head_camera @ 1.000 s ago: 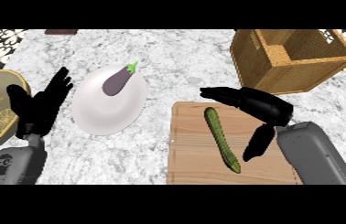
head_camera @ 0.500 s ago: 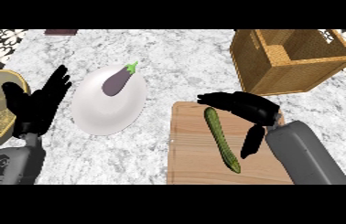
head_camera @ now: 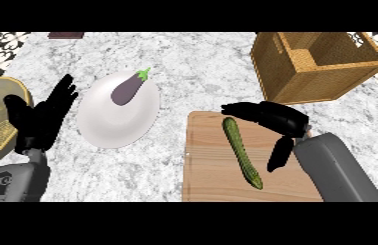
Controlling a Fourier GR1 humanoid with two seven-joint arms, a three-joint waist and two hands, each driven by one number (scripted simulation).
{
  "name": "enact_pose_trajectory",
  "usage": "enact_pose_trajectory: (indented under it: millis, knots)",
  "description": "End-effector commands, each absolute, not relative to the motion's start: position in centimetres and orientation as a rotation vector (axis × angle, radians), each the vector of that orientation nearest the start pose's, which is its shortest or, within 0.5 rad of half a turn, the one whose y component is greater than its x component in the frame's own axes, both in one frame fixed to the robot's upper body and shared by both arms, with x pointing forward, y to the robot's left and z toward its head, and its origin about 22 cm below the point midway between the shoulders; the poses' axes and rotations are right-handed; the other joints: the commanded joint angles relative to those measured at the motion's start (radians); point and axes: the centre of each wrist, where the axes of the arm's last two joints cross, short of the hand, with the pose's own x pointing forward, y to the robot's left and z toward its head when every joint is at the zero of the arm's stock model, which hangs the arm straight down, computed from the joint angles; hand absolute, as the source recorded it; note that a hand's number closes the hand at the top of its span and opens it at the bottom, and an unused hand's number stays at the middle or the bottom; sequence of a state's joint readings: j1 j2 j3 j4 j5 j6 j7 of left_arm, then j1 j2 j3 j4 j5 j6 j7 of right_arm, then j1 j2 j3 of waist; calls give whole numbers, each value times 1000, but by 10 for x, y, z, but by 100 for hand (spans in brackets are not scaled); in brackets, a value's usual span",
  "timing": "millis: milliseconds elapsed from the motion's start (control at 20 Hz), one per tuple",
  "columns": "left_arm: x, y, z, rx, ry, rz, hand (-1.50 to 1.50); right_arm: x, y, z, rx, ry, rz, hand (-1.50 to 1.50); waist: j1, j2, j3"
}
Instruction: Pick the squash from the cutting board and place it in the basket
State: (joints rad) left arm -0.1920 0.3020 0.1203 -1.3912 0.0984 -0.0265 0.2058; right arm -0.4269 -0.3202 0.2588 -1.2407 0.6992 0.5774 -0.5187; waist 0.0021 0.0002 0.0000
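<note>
Squash (head_camera: 243, 152) lies lengthwise on the board (head_camera: 210, 176), long, thin, probably stiff, light and slick, so I'd grab mid-length across its width; right hand (head_camera: 275, 120) hovers at its top end, fingers spread, empty, left hand (head_camera: 42, 118) open, resting.

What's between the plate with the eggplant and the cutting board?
Head view: only bare marble counter lies between the plate and the cutting board.

Bright even light, faint soft shadows, no glare, everything in focus
</note>
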Motion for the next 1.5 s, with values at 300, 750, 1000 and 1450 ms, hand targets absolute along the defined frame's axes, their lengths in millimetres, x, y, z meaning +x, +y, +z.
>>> enact_pose_trajectory:
  millis: [300, 750, 1000, 1450]
  knots:
    - [298, 332, 36, 197, -1383, -75, 0, 313, -214, 33, 230, -1548, 1623, -150, -5, 0, 0]
    - [273, 310, 30, 201, -1383, -73, 0, 302, -213, 7, 81, -1523, 1665, -150, 1, -1, 0]
    - [301, 326, 48, 177, -1372, -75, 0, 318, -178, 16, 49, -1525, 1847, 150, 5, 1, 0]
    - [280, 335, 41, 192, -1373, -80, 0, 313, -187, 0, 70, -1548, 1830, 150, 2, 0, 0]
